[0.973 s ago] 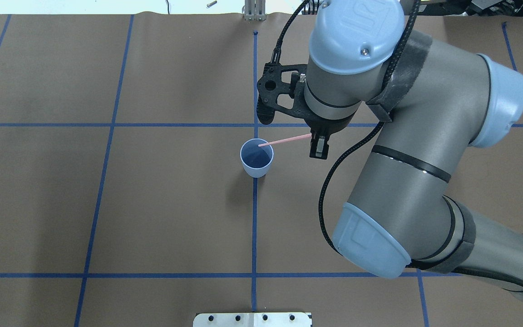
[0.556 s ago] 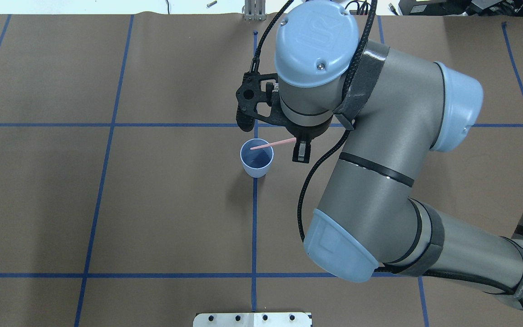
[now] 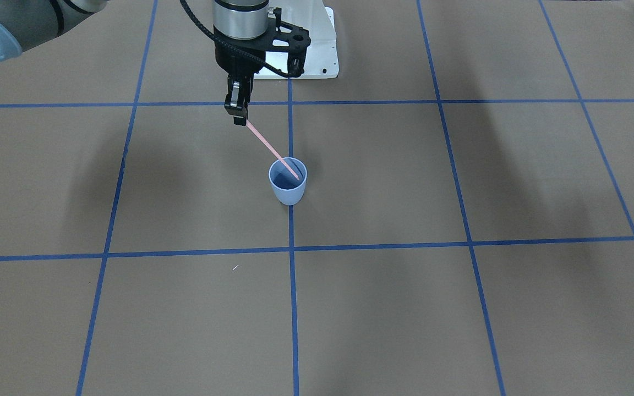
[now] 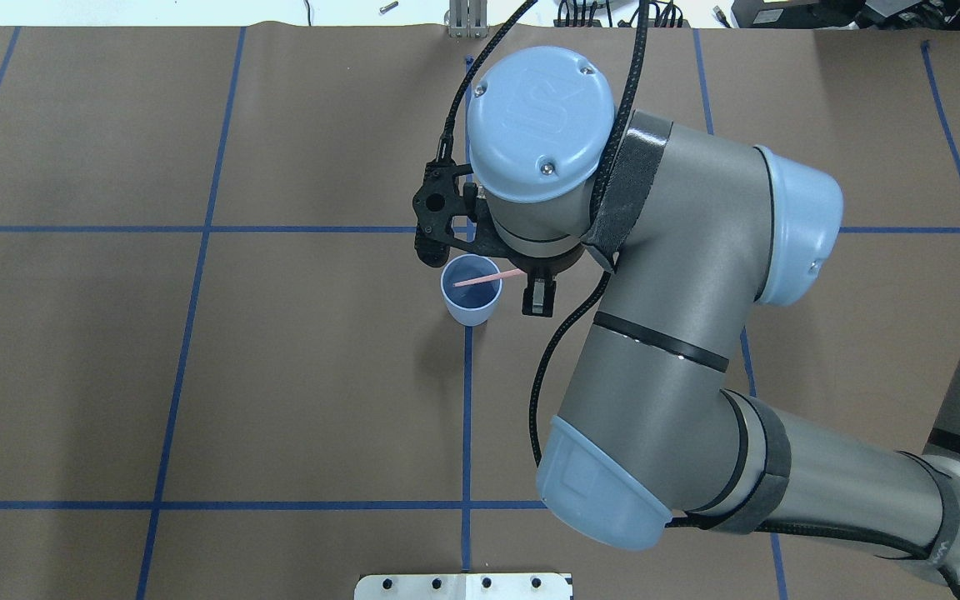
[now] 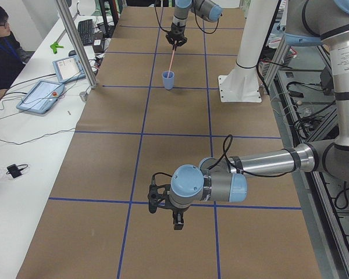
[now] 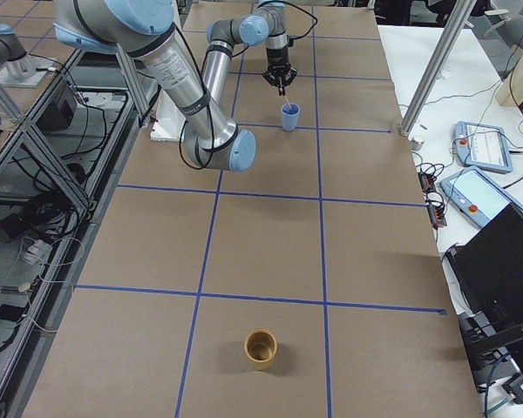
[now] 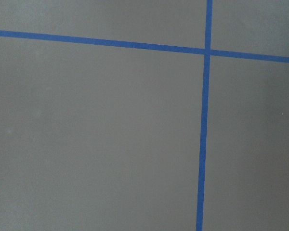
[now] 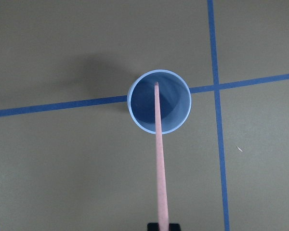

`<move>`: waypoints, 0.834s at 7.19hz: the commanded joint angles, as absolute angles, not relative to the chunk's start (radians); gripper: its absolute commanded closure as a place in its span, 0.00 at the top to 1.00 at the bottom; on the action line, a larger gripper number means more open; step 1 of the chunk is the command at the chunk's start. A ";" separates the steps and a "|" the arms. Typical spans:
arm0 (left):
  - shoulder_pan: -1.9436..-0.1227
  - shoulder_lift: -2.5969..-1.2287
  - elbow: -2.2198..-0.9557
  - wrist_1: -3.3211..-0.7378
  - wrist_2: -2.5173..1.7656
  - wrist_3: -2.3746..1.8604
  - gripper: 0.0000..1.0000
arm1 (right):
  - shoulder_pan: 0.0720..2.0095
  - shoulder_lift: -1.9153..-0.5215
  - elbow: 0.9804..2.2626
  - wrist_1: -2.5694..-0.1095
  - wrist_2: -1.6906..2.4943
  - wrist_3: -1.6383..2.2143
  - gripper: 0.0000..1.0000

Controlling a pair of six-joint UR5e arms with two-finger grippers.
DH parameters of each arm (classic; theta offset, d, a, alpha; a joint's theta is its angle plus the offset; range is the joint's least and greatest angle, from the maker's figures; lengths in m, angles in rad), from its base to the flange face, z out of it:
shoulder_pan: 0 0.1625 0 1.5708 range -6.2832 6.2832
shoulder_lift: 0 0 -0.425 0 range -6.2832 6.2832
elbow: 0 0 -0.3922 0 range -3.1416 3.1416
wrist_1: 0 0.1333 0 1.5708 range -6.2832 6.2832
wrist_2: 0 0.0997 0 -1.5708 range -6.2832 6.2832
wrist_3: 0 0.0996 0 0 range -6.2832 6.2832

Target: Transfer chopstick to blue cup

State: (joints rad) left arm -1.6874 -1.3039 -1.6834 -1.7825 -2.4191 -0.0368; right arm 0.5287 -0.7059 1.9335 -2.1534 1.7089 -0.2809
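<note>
Off to the left, well apart from the work, the left arm hangs low over bare bench. Its wrist camera sees only brown cover and blue tape lines. Only the side view shows the left jaws, so I cannot tell whether they are wide or narrow. I judge this arm is parked there to leave the other arm room.

Toward the middle, the blue cup stands upright on a tape line, just beside a crossing, with its mouth open to the top. The chopstick slants across that mouth. Its lower tip is already inside the rim, near the far wall as the right wrist camera looks at it. Whether it touches the wall or the bottom is not clear.

Further right, the right jaws are pinched narrow on the chopstick's upper end, above and beside the cup, with the right arm bent in behind them. Holding the stick by its very top leaves nearly its whole length free to go down. The tilt probably lets the tip lead in while the jaws stay off the rim. The stick is much longer than the cup is tall, so on release it should lean on the rim, and a light cup might tip.
</note>
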 commanded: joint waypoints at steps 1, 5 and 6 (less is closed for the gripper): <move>-1.687 -1.304 -1.681 -1.782 -2.419 -0.037 0.99 | 0.496 -0.706 1.930 -2.151 1.658 -0.282 0.37; -1.687 -1.304 -1.675 -1.784 -2.419 -0.037 0.99 | 0.497 -0.686 1.951 -2.149 1.666 -0.281 0.69; -1.687 -1.304 -1.677 -1.786 -2.421 -0.037 0.99 | 0.506 -0.671 1.963 -2.140 1.677 -0.275 0.92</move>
State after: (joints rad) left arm -1.6874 -1.3039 -1.6757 -1.7844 -2.4195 -0.0368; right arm 0.4989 -0.6869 1.9496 -2.1473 1.6671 -0.2798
